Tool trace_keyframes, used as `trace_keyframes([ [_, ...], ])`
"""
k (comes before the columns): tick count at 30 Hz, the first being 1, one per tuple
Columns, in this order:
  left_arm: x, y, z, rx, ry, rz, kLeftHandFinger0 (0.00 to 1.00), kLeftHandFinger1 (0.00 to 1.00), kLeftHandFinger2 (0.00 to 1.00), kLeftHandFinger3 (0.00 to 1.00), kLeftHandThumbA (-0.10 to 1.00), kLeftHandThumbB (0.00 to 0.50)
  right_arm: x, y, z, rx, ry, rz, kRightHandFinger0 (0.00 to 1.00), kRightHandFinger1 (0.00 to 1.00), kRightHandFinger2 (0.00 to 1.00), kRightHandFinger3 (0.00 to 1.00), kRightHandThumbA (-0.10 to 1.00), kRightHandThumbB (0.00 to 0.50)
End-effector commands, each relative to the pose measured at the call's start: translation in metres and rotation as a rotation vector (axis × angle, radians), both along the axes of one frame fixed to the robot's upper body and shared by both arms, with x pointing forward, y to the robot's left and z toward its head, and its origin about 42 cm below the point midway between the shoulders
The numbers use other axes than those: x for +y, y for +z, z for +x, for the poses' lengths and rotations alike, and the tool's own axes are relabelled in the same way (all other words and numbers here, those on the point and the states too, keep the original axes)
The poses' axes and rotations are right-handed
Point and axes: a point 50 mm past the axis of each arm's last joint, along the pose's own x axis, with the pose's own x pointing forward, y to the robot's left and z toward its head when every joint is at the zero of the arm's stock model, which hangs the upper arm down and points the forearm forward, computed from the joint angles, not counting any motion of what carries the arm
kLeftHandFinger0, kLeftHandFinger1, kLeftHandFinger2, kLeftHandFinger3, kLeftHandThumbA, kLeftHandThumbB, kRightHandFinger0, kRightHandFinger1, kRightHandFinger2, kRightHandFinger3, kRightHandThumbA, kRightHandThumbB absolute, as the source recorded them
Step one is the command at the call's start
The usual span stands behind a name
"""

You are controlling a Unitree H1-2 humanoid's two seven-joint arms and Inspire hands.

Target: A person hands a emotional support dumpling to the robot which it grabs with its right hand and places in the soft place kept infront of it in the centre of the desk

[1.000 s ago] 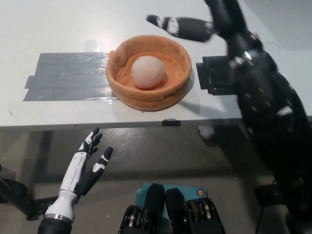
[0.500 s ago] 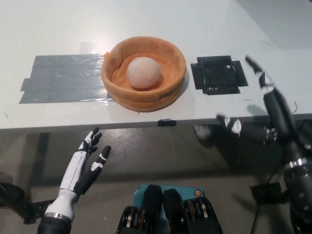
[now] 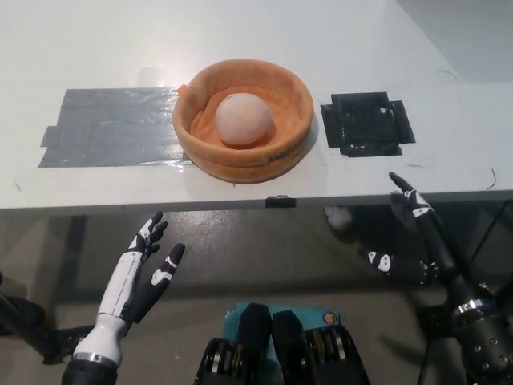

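The pale round dumpling (image 3: 243, 119) sits inside the orange soft basket (image 3: 282, 152) at the middle of the white desk (image 3: 240, 32). The black right hand (image 3: 417, 237) hangs below the desk's front edge, fingers spread and empty. The white left hand (image 3: 143, 269) rests low, fingers apart.

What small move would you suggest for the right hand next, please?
Probably just lower it to rest. The dumpling already sits in the orange bed, and the right hand is open below the desk edge, like the left hand.
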Motion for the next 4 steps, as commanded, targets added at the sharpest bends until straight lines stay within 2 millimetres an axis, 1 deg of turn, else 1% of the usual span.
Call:
trace_keyframes([
  [1, -0.0004, 0.0054, -0.0011, -0.031, -0.018, 0.009, 1.0, 1.0, 1.0, 1.0, 0.83, 0.008, 0.0048, -0.0006, -0.0012, -0.068, 0.019, 0.019, 1.0, 1.0, 1.0, 1.0, 0.87, 0.263],
  [4, -0.0001, 0.0027, -0.0043, -0.023, -0.021, 0.017, 1.0, 1.0, 1.0, 1.0, 0.83, 0.011, 0.0055, -0.0076, -0.0053, -0.055, 0.02, 0.022, 1.0, 1.0, 1.0, 1.0, 0.88, 0.275],
])
